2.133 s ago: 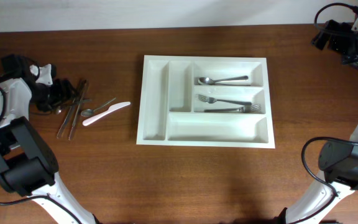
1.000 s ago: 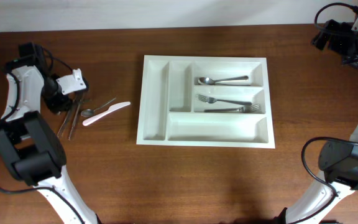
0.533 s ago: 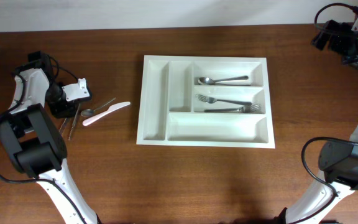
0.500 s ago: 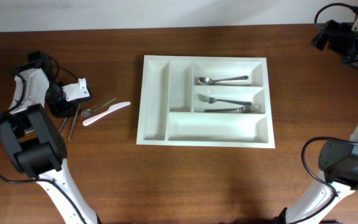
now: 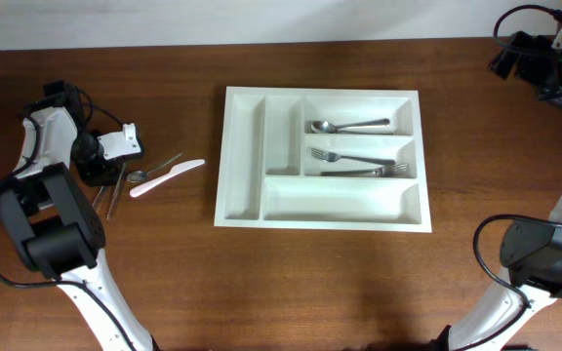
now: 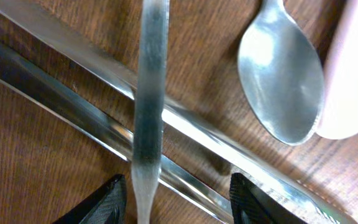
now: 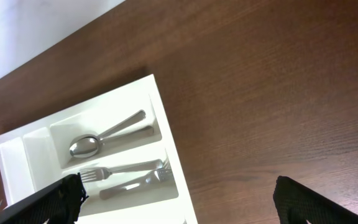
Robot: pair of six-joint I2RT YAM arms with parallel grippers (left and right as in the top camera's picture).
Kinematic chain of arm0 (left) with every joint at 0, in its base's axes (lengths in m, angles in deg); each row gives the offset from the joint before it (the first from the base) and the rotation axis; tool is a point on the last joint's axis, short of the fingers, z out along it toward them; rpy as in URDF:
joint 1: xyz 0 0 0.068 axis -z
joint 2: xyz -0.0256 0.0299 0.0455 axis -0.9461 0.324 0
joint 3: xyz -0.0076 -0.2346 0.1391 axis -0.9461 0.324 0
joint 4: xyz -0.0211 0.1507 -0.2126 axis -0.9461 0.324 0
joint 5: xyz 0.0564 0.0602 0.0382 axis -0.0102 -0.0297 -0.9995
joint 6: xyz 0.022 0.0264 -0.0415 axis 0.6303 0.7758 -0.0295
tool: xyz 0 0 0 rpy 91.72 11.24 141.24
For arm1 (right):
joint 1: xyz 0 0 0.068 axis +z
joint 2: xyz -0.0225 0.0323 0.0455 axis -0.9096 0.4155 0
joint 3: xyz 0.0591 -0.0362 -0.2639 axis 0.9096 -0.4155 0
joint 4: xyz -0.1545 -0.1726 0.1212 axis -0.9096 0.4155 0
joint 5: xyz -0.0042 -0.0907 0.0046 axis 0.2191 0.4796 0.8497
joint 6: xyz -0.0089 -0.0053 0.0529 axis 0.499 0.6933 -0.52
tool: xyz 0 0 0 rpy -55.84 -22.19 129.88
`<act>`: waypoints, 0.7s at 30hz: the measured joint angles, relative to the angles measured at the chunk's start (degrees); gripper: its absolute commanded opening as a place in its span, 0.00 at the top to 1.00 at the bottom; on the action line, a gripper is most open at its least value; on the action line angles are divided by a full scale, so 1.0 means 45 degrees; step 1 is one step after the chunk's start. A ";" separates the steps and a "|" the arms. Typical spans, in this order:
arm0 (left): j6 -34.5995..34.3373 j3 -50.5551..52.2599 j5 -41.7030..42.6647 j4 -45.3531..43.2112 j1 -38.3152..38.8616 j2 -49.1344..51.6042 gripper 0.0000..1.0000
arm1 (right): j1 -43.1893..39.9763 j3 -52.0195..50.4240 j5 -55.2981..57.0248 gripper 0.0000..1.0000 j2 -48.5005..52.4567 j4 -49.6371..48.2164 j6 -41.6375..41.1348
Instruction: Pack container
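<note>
The white cutlery tray (image 5: 243, 156) lies mid-table; one wide compartment holds a spoon (image 5: 349, 126), another holds forks (image 5: 357, 164). Loose cutlery lies left of it: steel knives (image 5: 113, 195), a small spoon (image 5: 137, 176) and a pale plastic knife (image 5: 169, 176). My left gripper (image 5: 105, 171) sits low over this pile. In the left wrist view it (image 6: 182, 202) is open, its fingertips (image 6: 114, 199) on either side of a steel handle (image 6: 151, 93) crossing two knives (image 6: 73, 81), with the spoon bowl (image 6: 281, 81) alongside. My right gripper (image 7: 188, 202) is open and empty, high above the table's far right corner.
The right arm (image 5: 544, 63) hangs over the table's far right corner. Bare wooden table (image 5: 261, 283) surrounds the tray. The tray's two narrow compartments (image 5: 283, 136) and the long wide one (image 5: 340, 200) hold nothing.
Over the last two seconds my left gripper turned and came down over the cutlery pile. In the last half second nothing moved. The right arm stayed still.
</note>
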 measured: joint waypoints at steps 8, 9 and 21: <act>0.0000 0.0000 -0.0005 0.0374 0.0000 -0.0729 0.44 | 0.0000 0.0000 0.0000 0.02 0.0000 0.0000 0.0000; 0.0000 0.0000 -0.0005 0.0374 0.0000 -0.0845 0.44 | 0.0000 0.0000 0.0000 0.01 0.0000 0.0000 0.0000; 0.1025 0.0000 -0.0010 0.0000 -0.0500 -0.1205 0.48 | 0.0024 0.0000 0.0000 0.01 0.0000 0.0000 -0.0010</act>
